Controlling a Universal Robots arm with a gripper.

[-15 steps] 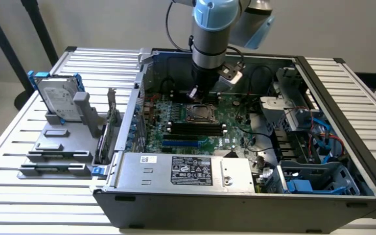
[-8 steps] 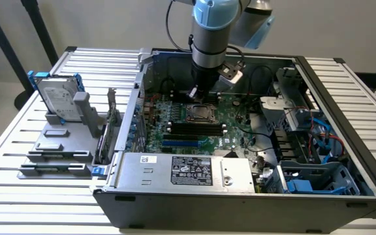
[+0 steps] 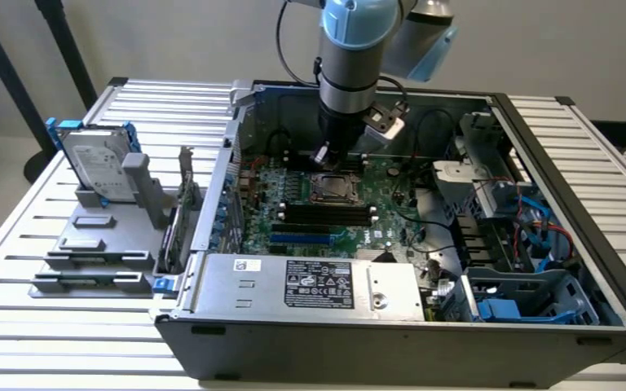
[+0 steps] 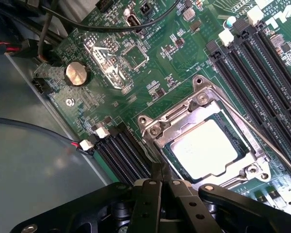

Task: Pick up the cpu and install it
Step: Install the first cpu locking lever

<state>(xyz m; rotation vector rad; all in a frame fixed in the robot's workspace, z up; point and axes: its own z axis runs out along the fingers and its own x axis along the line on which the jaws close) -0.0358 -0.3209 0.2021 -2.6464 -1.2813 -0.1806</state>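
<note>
Cpu already sits flat in the socket; tool is clenched empty just beside it, so go easy near that frame.

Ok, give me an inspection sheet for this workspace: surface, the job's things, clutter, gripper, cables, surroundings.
Surface: white slatted table carrying an open black computer case.
Job's things: small square silver-topped cpu lies in the metal-framed socket on the green motherboard, with the socket's frame down around it.
Clutter: silver hard drive with blue bracket upright on a grey stand, outside the case; silver box with black label at the case's front.
Gripper: black fingers shut, holding nothing, just beside the socket.
Cables: black cable over the board; blue cables at the exterior view's right.
Surroundings: pale wall; black poles at the exterior view's left.
</note>
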